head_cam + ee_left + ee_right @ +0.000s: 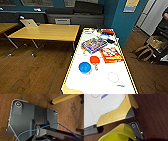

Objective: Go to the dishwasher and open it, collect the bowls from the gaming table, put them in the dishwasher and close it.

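Right tool's yellow bowl (117, 134) beside gaming table (102, 109) corner

Dark wrist plate (28, 117), seemingly round-screwed; blue cable (52, 125).

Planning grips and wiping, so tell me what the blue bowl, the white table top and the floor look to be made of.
Blue bowl: probably plastic, with an even bright colour and a soft sheen. White table top: a smooth, hard, glossy surface with printed markings, likely laminate, and yellow edging. Floor: dark brown wood planks or wood-look boards; which of the two cannot be told.
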